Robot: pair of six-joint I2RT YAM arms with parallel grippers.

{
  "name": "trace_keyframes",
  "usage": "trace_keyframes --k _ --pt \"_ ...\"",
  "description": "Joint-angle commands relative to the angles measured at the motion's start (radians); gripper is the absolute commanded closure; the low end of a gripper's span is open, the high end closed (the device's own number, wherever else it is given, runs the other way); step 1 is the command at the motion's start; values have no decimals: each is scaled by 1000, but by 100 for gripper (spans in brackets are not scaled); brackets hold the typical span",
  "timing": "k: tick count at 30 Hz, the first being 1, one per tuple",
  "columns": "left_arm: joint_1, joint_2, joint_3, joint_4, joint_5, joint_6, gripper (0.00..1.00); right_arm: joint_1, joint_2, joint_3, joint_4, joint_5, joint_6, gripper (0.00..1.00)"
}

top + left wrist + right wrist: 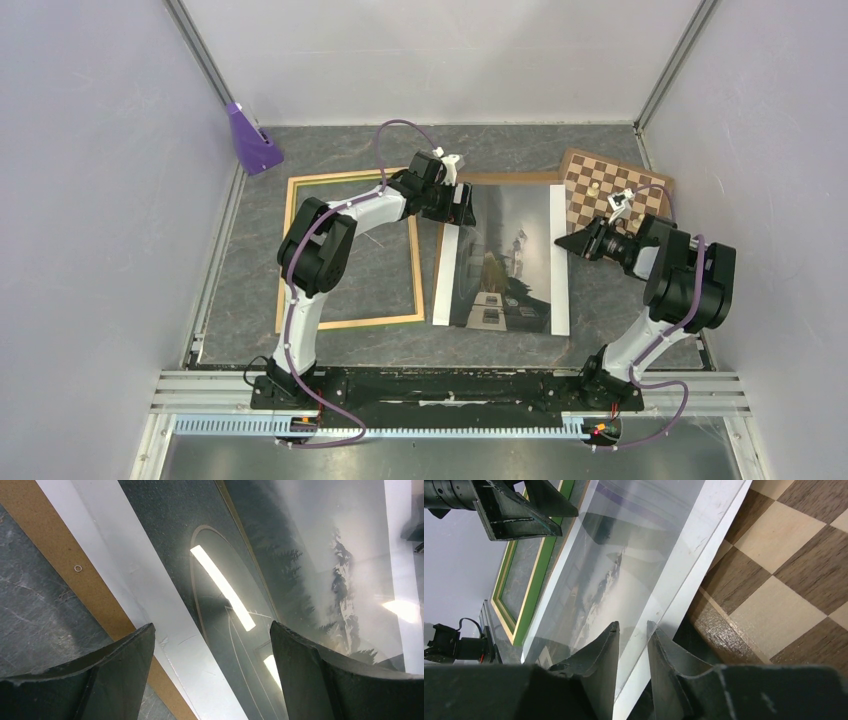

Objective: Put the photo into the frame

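Since the photo point(500, 260) lies mid-table on the hardboard panel point(65, 555), frame point(350, 323) at its 9 o'clock, treat it as likely light, slick and floppy; take it by a white strip, not the print. Left gripper point(211, 628) hangs spread wide over its 11 o'clock corner. Right gripper point(633, 628), narrowed at the 2 o'clock strip: grip undetermined.

Pale lilac walls point(90, 150), grey marbled tabletop point(330, 148)
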Motion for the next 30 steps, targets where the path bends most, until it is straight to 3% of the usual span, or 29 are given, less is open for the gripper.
trace_keyframes --k 1,12,16,30 --pt "-36 29 -36 -20 0 -3 9 12 25 39 -68 11 -65 71" --pt "-35 5 -37 -23 -15 10 8 -5 1 74 -69 -23 -29 92" --pt "-35 -19 -28 -36 -23 27 3 -16 -31 89 -68 -17 -7 99" --pt "47 -219 -12 -111 46 146 3 -27 -153 91 -50 -34 98 100"
